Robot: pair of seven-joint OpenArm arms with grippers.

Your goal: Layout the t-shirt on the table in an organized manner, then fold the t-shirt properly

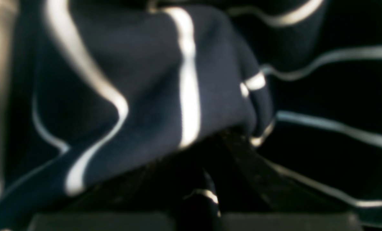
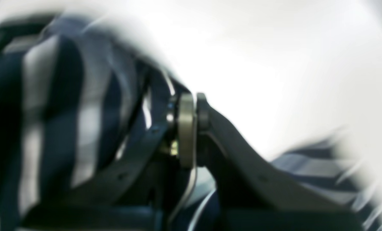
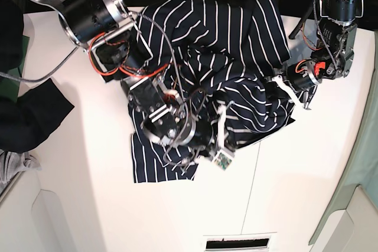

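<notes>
One striped t-shirt (image 3: 236,45) lies crumpled on one white counter (image 3: 88,205). Two arms reach over it, one from each side, each ending in one tool: the right tool (image 2: 191,106) and the left tool (image 3: 282,88), two in all. At the counter's side edge lies one plain dark garment (image 3: 26,116), with one grey cloth (image 3: 13,166) just beside it. One dark seam (image 3: 251,199) crosses the counter.
</notes>
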